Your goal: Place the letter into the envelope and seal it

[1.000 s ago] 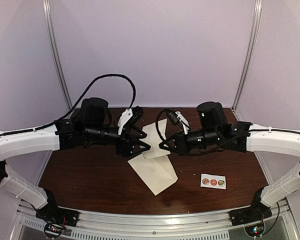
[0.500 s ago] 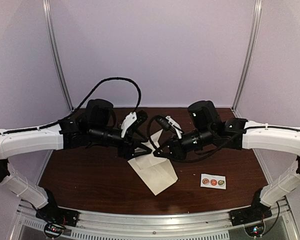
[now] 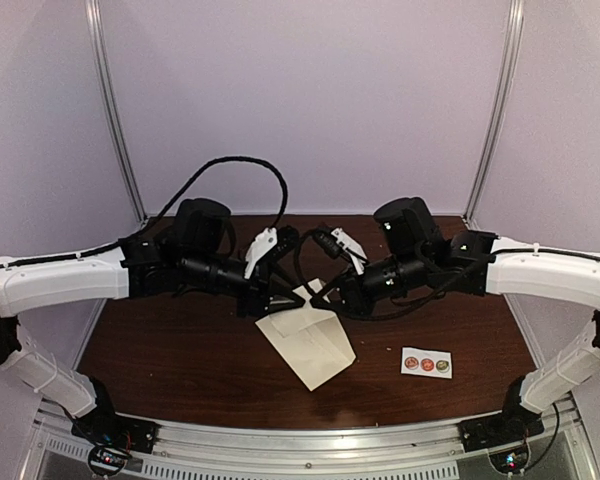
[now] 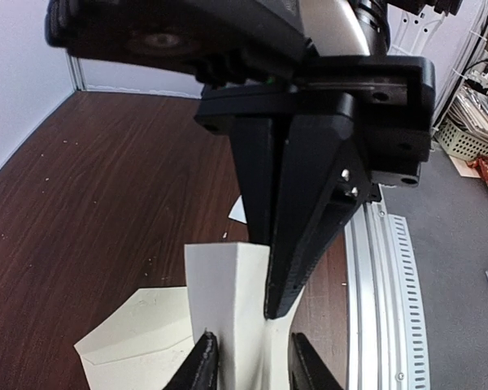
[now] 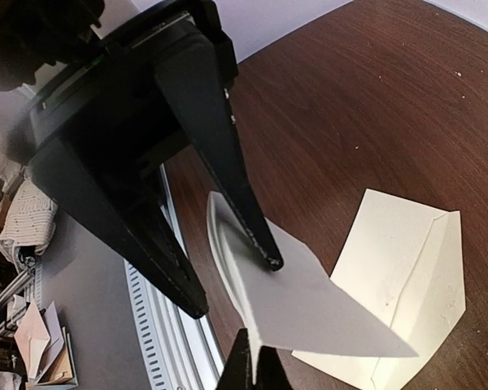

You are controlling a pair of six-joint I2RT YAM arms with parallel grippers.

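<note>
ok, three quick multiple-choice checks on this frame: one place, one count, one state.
1. Where is the envelope?
A flat on the table
B held up in a gripper
C standing on edge

2. How many stickers on the strip?
A two
B three
C five

3. The right gripper is:
A wide open
B shut on the letter
C shut on nothing

Answers: 1 A, it lies flat on the wood. 2 B, three round dots show. 3 B, its fingers pinch the folded sheet.
</note>
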